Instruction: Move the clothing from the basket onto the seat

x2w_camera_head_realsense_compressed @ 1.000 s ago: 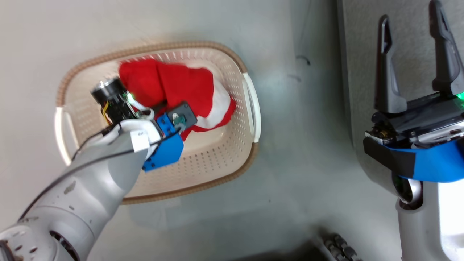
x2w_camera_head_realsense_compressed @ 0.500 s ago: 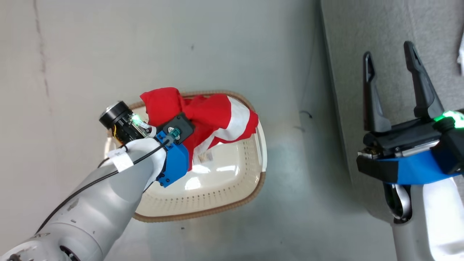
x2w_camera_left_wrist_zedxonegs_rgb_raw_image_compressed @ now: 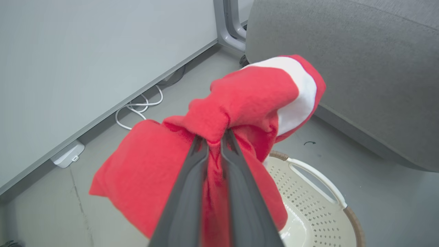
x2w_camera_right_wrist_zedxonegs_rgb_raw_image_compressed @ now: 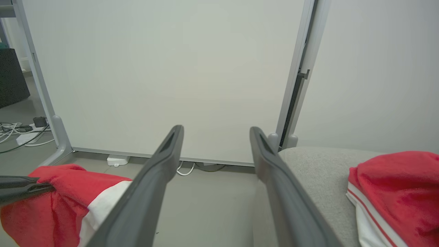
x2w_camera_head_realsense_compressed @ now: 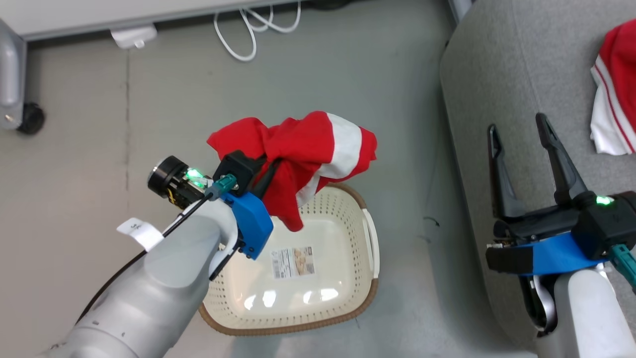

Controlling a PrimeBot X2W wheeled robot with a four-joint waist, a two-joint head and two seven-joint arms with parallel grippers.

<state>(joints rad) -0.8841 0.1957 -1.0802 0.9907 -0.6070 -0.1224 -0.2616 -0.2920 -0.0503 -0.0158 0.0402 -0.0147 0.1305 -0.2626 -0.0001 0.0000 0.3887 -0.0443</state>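
Head view: left hand [x2w_camera_head_realsense_compressed: 272,166] clamped on red garment [x2w_camera_head_realsense_compressed: 318,144] above basket [x2w_camera_head_realsense_compressed: 343,209], right hand [x2w_camera_head_realsense_compressed: 516,123] apart; thin pinch may slip, dropping it short of seat [x2w_camera_head_realsense_compressed: 521,74].

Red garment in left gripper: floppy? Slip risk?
Likely floppy: the red garment hangs in folds either side of the left gripper. Probably light: one narrow pinch holds it above the basket. Could slip; only a bunched fold is clamped.

Grey floor [x2w_camera_head_realsense_compressed: 149,99] w/ basket [x2w_camera_head_realsense_compressed: 278,330], seat [x2w_camera_head_realsense_compressed: 521,74] w/ garment [x2w_camera_head_realsense_compressed: 613,99]
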